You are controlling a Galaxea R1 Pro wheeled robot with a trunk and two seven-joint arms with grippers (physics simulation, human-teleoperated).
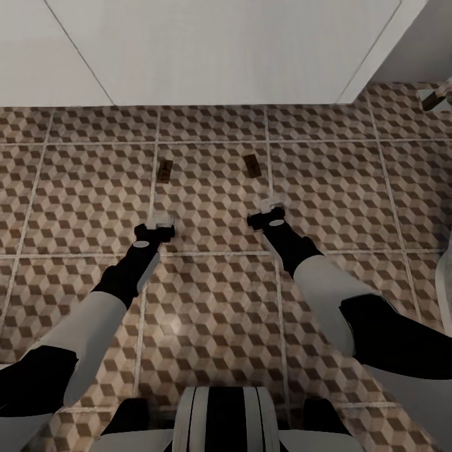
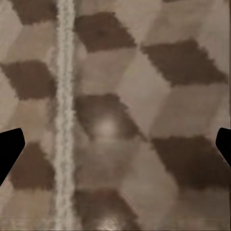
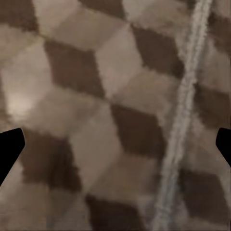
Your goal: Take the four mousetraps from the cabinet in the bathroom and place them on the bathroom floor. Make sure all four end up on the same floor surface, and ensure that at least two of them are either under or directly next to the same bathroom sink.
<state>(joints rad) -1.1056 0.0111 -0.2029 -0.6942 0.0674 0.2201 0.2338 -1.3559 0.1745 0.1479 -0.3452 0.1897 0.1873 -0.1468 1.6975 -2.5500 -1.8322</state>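
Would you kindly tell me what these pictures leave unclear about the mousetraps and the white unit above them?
- Two mousetraps, head view: too small to show wire parts or red mark.
- White unit, head view: cut off by the top edge; I cannot tell whether it is the sink.
- Object at the right edge, head view: cropped, unidentifiable.
- Floor, wrist views: blurred tile alone.
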